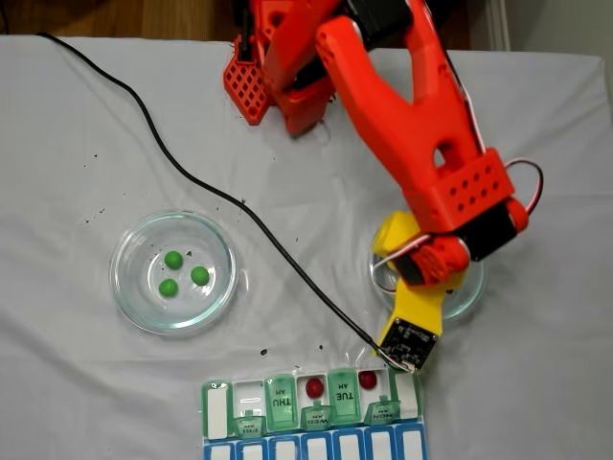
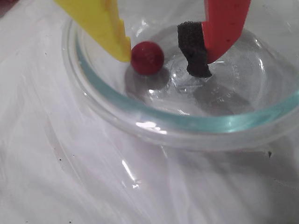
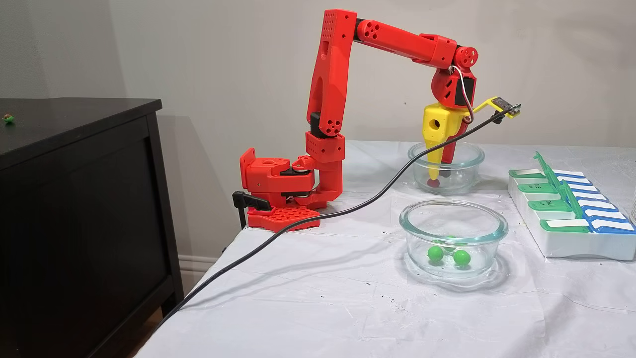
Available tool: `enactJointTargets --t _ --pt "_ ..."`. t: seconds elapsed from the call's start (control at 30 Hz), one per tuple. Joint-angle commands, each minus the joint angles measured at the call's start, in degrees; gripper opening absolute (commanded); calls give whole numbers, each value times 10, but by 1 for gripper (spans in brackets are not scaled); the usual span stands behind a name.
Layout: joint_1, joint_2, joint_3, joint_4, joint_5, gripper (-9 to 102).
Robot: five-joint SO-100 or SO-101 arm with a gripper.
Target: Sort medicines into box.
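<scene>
your red arm stands bolted at the table's far edge in a fixed view and folds over so the gripper points straight down into a glass dish. the white cloth covers the whole table, with a black cable running across it to the wrist camera board.

the pill organiser sits at the bottom edge in a fixed view, several translucent green lids flipped up; tue and thu can be read on two closed ones. two open compartments each hold a red ball, the other two bays over.

a second glass dish lies well apart from the gripper's dish and holds three green balls, close together near its middle.

in the wrist view your gripper is spread apart inside the dish: the yellow finger stands on the left and the red finger with its black foam pad on the right. the last red ball rests on the dish floor between them, touching the yellow tip, with a clear gap to the pad. nothing is pinched.
</scene>
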Motion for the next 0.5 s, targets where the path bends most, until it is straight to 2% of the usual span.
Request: enactJointTargets --t 0.0,0.47 --pt "-6 -1 -4 -2 0 21" --pt "-25 -25 4 11 25 21"
